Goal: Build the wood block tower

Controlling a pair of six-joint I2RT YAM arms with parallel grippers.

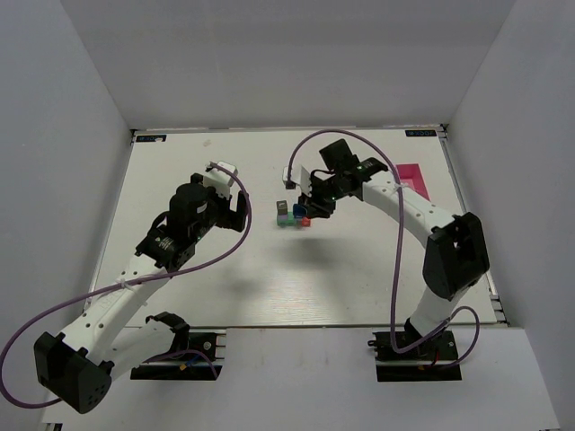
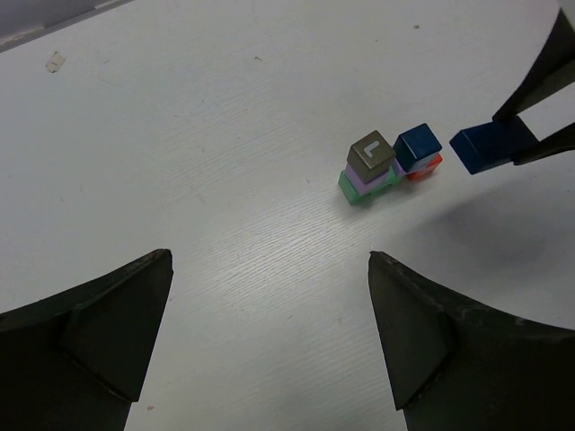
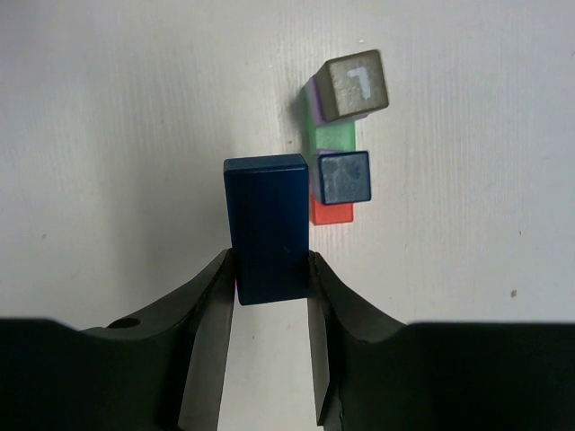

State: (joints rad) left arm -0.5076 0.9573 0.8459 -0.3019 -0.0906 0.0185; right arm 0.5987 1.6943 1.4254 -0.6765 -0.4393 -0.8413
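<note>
Right gripper (image 3: 271, 262) clamps dark blue brick (image 3: 265, 193) across its long sides, centre frame. Judged rigid, light, paint maybe slick. Left gripper (image 2: 269, 337) spread wide, empty.

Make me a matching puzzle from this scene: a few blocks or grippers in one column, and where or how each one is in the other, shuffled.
Column one:
1. grey block
2. long dark blue brick
3. red-orange block
4. left gripper

Column two:
A. under the small blue cube
B. open, holding nothing
C. on top of the lilac block
D. clamped in the right gripper

Pairs: 1-C, 2-D, 3-A, 4-B.
</note>
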